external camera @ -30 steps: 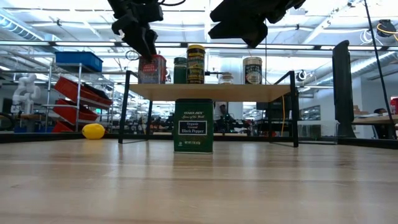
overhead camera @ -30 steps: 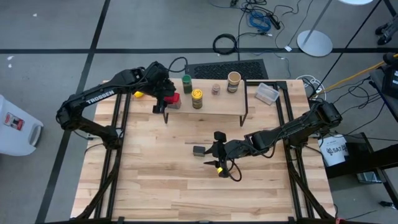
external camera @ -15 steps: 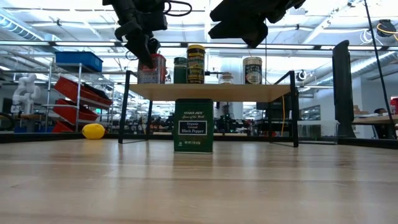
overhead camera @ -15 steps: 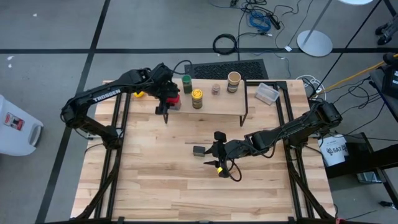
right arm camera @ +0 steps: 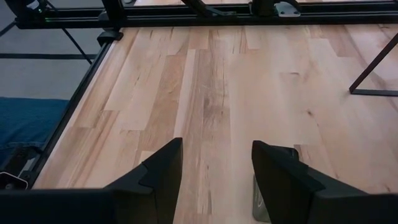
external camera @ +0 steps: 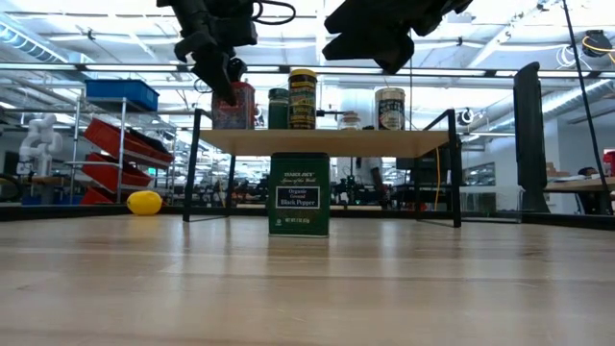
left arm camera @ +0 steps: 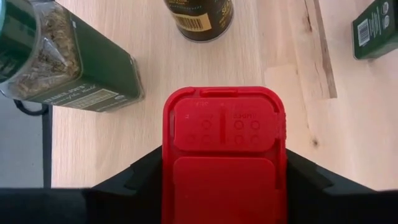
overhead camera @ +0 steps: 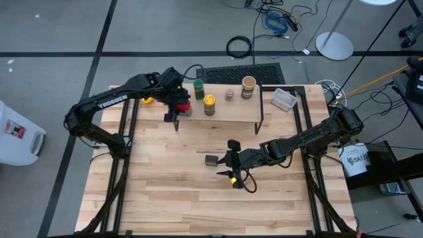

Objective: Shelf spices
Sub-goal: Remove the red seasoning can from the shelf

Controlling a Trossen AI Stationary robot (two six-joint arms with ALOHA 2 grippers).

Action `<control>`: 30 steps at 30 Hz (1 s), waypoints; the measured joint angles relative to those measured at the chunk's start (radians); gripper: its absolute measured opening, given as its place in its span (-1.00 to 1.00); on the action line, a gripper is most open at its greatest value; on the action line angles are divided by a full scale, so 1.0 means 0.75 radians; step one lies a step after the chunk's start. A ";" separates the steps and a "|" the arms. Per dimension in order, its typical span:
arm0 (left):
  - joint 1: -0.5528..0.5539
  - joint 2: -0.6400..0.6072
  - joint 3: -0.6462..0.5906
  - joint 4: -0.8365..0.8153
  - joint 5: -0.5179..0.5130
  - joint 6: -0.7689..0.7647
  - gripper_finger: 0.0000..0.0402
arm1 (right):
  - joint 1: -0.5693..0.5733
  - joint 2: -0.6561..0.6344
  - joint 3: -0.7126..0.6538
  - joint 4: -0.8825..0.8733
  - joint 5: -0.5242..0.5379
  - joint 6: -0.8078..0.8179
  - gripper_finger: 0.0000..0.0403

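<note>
Work surface: light wooden table in an open lab, with cables on the floor beyond its far edge
Shelf: wooden plank on thin black legs standing near the far edge, so items are lifted up onto it from the table
Already on shelf: green-lidded jar, yellow-lidded jar, small brown jar and tan round-topped jar, all upright and spaced apart along the plank
Red tin: upright at the plank's left end, just beside the green-lidded jar; this spot keeps the row in order and leaves the middle free
Left gripper: over the shelf's left end, its fingers pressed against the two opposite sides of the red tin, pinching it from above so that it stays vertical
Green pepper tin: upright on the table, in front of the shelf and not yet shelved
Right gripper: well above the table centre, fingers spread with nothing between them; the green pepper tin sits below the gripper, probably the next pickup
Off-task items: lemon and clear tub lie on the table beside the shelf's ends
Judged progress: five of six items are on the plank
</note>
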 joint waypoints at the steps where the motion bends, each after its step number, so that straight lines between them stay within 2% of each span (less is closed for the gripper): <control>1: 0.000 -0.005 0.000 -0.005 0.000 -0.001 0.11 | 0.000 0.000 0.000 -0.003 0.000 0.000 -0.10; 4: -0.011 -0.017 0.013 -0.038 0.028 -0.035 0.10 | 0.000 0.000 0.000 -0.013 0.000 -0.001 -0.10; 10: -0.081 -0.062 0.142 -0.054 0.146 -0.201 0.10 | 0.002 -0.018 -0.001 -0.032 0.002 0.000 -0.10; 18: -0.327 -0.067 0.205 -0.016 0.193 -0.383 0.10 | 0.082 -0.213 -0.001 -0.242 0.014 0.163 -0.10; 24: -0.565 -0.018 0.205 0.234 0.181 -0.548 0.09 | 0.225 -0.365 0.000 -0.464 0.138 0.350 -0.10; 30: -0.725 0.090 0.205 0.472 0.094 -0.592 0.09 | 0.382 -0.415 0.000 -0.623 0.245 0.533 -0.10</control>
